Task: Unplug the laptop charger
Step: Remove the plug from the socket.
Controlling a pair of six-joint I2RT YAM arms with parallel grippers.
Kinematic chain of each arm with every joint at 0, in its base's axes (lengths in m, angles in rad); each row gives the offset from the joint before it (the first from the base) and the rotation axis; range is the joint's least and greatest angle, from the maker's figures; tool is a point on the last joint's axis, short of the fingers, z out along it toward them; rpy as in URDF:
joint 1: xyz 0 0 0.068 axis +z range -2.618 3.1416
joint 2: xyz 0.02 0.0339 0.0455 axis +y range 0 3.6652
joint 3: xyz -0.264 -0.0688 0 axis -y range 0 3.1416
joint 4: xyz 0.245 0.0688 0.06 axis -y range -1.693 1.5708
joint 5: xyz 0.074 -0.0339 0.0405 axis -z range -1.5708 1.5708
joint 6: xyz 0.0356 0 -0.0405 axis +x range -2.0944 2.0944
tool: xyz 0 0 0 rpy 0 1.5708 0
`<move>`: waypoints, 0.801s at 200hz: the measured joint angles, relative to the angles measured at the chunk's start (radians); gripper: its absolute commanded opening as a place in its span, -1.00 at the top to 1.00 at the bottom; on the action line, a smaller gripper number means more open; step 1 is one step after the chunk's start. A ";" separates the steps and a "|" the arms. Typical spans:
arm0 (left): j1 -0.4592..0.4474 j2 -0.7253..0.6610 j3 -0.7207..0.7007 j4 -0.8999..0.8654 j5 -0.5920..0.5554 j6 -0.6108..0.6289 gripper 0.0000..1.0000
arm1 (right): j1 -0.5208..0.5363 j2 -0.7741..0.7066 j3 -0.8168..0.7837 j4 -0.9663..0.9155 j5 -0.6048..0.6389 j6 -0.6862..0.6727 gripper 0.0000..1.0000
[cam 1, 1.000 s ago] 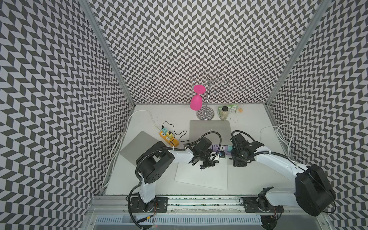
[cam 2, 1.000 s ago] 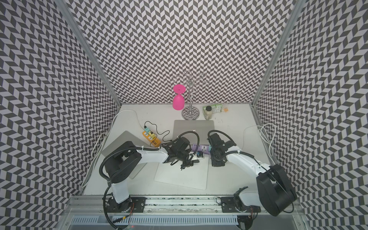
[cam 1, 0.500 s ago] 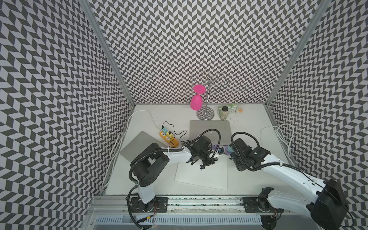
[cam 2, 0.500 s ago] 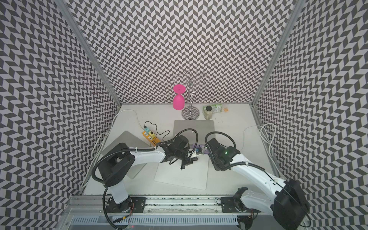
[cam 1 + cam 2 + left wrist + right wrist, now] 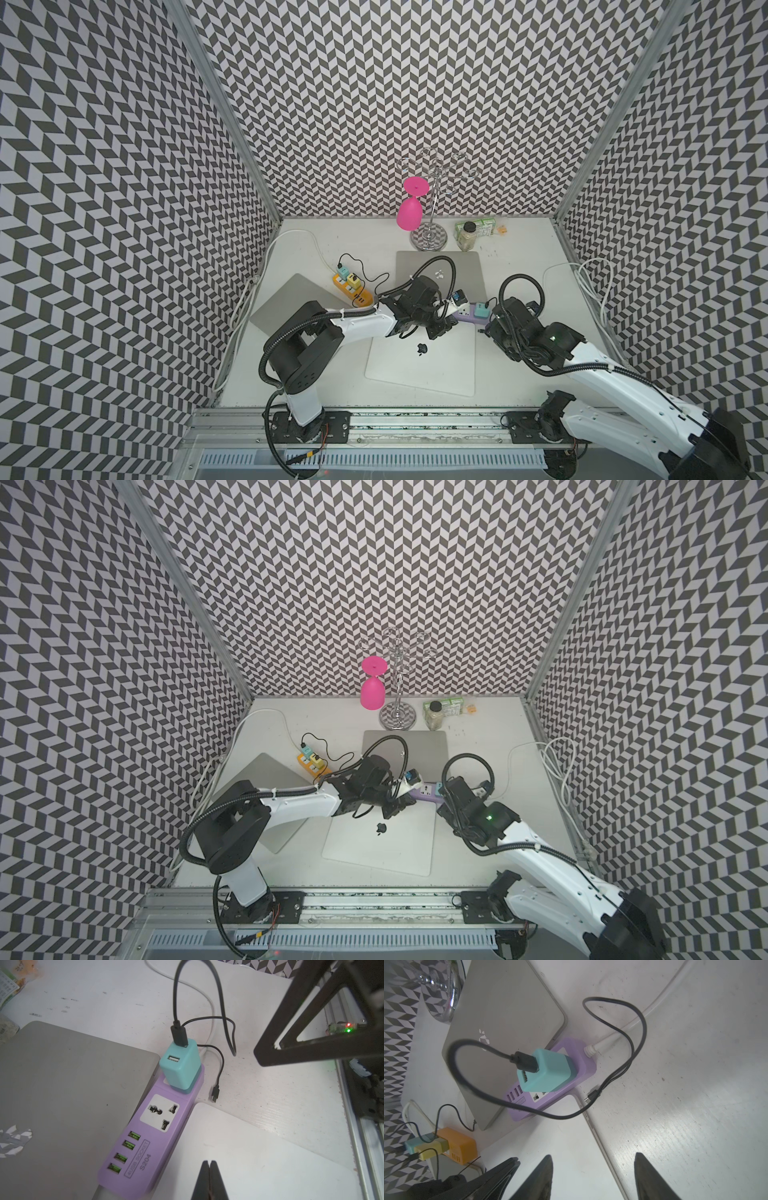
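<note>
The right gripper is spreading its fingers wide and empty, the left gripper staying shut, as the free end of the charger's cable is lying on the tabletop by the white laptop's 2 o'clock corner.

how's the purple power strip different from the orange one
The purple power strip holds one teal adapter with a socket free beside it; the orange power strip holds a second teal adapter and a yellow adapter side by side. The purple one lies between the grey laptop and the white laptop; the orange one lies to the robot's left of both. Shared: each teal adapter has a black cable plugged in.
</note>
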 measured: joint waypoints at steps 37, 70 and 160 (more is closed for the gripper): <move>0.004 0.000 0.000 0.017 -0.019 -0.065 1.00 | 0.000 0.062 0.050 0.031 -0.018 -0.140 -0.29; 0.020 0.000 0.000 0.017 -0.037 -0.084 1.00 | 0.002 0.111 0.054 0.093 -0.076 -0.187 -0.33; 0.051 0.004 -0.002 0.018 -0.045 -0.079 1.00 | 0.004 0.261 0.118 0.175 -0.048 -0.245 -0.44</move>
